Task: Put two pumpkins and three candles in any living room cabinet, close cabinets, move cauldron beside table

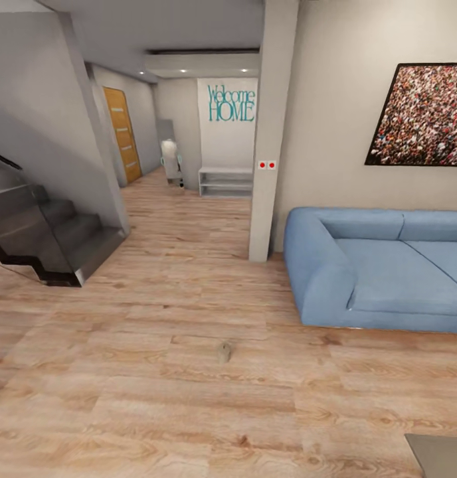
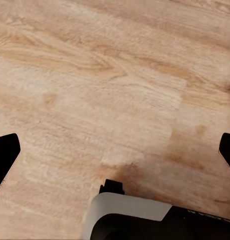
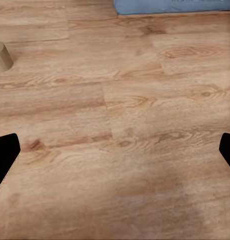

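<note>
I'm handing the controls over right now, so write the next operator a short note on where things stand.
Left claw: open, empty, over bare floor.
Right claw: open, empty, over floor near the blue sofa.
One candle stands on the floor ahead, left of the sofa; it also shows in the right wrist view.
A grey table corner shows at lower right.
Nothing visibly done. Left: collect this candle; the other items, cabinet and cauldron remain to be found.

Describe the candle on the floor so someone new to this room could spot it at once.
Start at the blue sofa against the right-hand wall and look to the bare wooden floor in front of its near left corner. There a candle stands alone, a short tan-olive stub, the only small object on the planks there.
</note>
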Available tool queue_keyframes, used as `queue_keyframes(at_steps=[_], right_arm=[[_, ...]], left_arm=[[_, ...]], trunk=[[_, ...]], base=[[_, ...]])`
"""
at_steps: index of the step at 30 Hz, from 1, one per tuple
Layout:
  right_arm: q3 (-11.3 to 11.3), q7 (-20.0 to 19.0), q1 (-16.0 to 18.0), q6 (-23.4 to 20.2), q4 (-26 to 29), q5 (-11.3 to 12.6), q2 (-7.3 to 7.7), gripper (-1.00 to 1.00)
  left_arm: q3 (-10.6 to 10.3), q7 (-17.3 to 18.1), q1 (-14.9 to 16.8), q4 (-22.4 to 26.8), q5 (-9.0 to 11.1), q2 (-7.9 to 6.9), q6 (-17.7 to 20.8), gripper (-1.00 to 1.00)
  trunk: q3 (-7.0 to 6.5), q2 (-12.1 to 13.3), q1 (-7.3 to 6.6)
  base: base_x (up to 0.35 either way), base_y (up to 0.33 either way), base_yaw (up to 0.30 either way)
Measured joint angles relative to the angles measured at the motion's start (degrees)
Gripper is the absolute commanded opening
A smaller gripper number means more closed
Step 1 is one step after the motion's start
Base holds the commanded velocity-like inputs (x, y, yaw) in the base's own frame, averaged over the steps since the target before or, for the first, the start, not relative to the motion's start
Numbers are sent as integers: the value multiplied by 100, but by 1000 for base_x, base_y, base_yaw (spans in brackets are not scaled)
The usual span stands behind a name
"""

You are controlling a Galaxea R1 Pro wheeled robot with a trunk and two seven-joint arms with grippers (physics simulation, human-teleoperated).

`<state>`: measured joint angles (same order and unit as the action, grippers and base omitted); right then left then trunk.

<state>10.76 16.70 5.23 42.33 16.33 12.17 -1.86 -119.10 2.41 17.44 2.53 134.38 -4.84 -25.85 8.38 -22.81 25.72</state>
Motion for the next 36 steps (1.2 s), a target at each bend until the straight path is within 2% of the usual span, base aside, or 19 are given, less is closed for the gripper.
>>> queue_keyframes(at_steps=[6, 36], right_arm=[[0, -1, -1, -25, 2, 6, -2, 100], [12, -9, 1, -40, -5, 1, -10, 100]], left_arm=[[30, 17, 0, 0, 0, -1, -1, 100], [33, 17, -1, 0, 0, 7, 5, 100]], trunk=[[-12, 0, 0], [-21, 0, 0]], base=[[323, 144, -184], [324, 133, -2]])
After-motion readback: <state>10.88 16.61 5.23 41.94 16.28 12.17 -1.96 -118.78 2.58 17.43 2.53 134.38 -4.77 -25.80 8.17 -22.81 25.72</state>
